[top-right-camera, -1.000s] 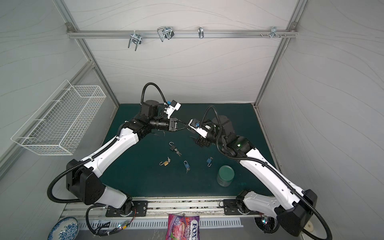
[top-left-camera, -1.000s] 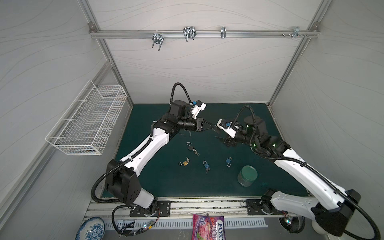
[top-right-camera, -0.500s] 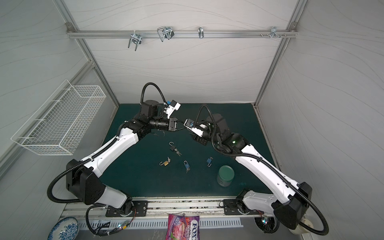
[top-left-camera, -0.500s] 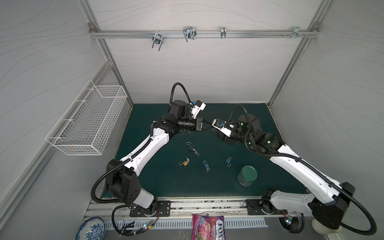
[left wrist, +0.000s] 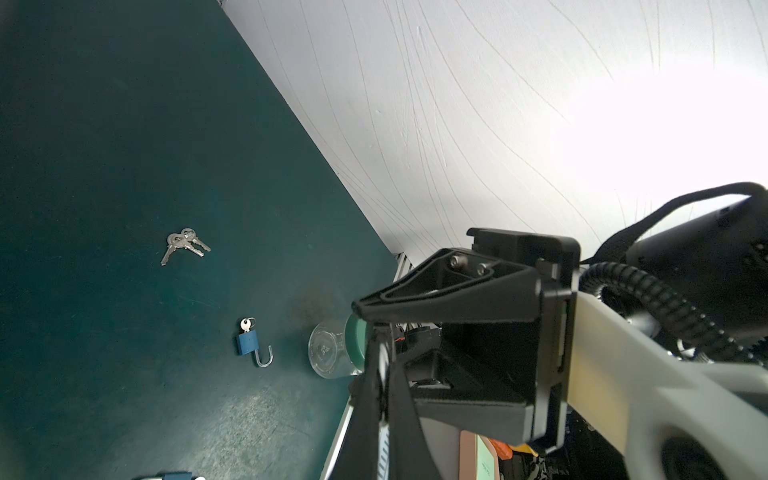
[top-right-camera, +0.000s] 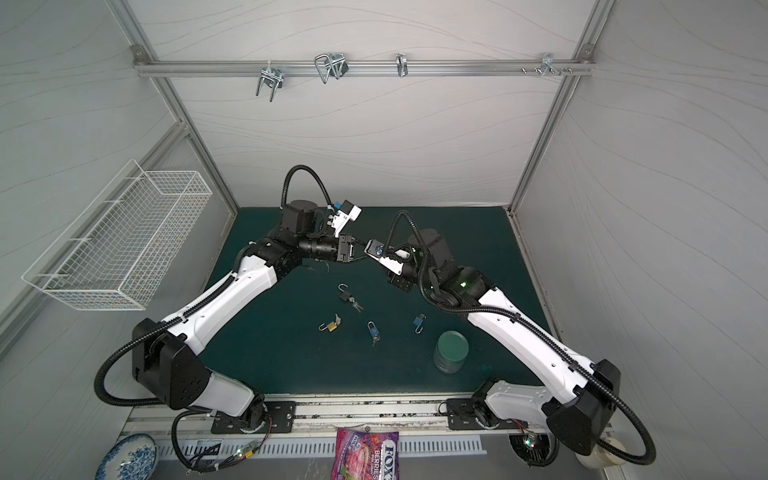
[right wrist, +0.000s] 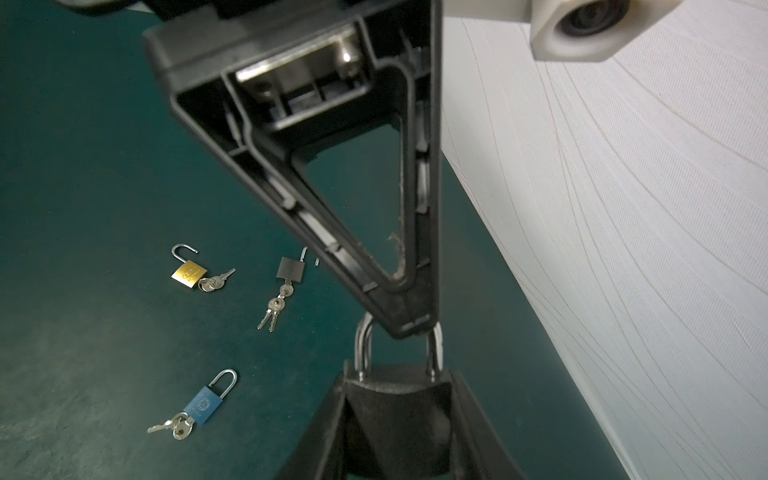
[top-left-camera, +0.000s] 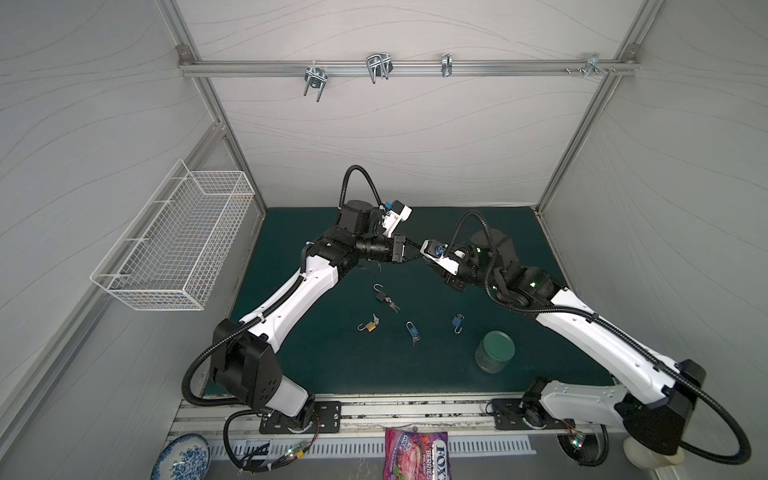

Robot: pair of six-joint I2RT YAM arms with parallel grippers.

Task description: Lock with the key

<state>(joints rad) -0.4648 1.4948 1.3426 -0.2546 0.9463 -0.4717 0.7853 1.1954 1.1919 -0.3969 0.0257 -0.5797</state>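
Note:
A dark padlock (right wrist: 399, 415) hangs in the air above the green mat (top-left-camera: 316, 365), between my two grippers. In the right wrist view my left gripper (right wrist: 409, 328) is shut on the top of its silver shackle (right wrist: 363, 349). My right gripper (right wrist: 399, 372) is shut on the padlock's body, one finger against each side. In both top views the two grippers meet tip to tip at mid-table, left gripper (top-left-camera: 411, 254) (top-right-camera: 358, 257). In the left wrist view my left gripper (left wrist: 380, 374) shows shut. A key in this padlock is hidden.
On the mat lie a black open padlock with keys (top-left-camera: 381, 296), a gold open padlock (top-left-camera: 369, 326), a blue shut padlock with key (top-left-camera: 412, 330), a blue open padlock (top-left-camera: 457, 322) and loose keys (left wrist: 183, 245). A green-lidded jar (top-left-camera: 494, 351) stands front right.
My right arm has moved left to the left gripper, and its jaws have closed onto the padlock's body. The left arm has stayed still.

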